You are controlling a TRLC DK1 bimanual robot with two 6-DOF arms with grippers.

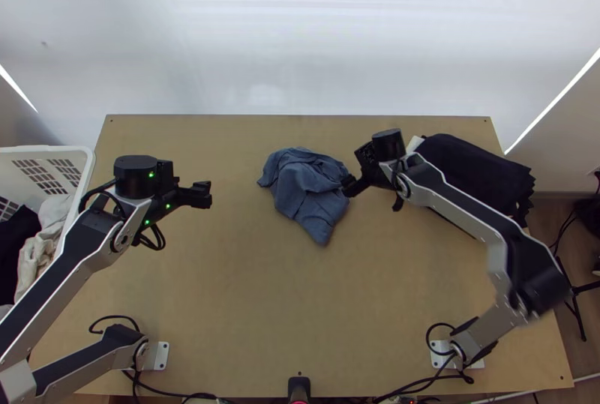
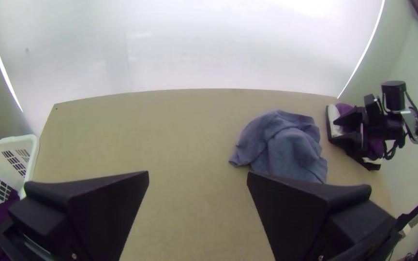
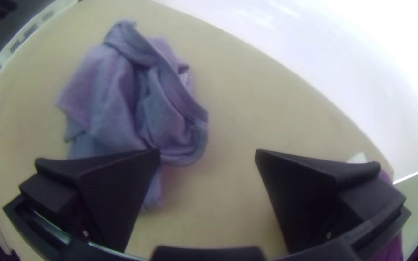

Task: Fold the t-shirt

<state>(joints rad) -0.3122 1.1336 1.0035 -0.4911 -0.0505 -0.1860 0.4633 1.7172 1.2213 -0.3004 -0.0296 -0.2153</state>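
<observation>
The blue t-shirt [image 1: 307,188] lay bunched on the table [image 1: 262,306], just beside the right gripper [image 1: 351,185] and well apart from the left gripper [image 1: 204,194]. Each held its fingers wide apart.

Lighting is bright and diffuse. Glare whitens the broad white backdrop [image 1: 300,37]; 2 thin white light strips [image 1: 555,99] flank it. Shadows on the light wooden table [image 1: 300,291] are faint. In 2 wrist views, edges bow and corners darken.
</observation>
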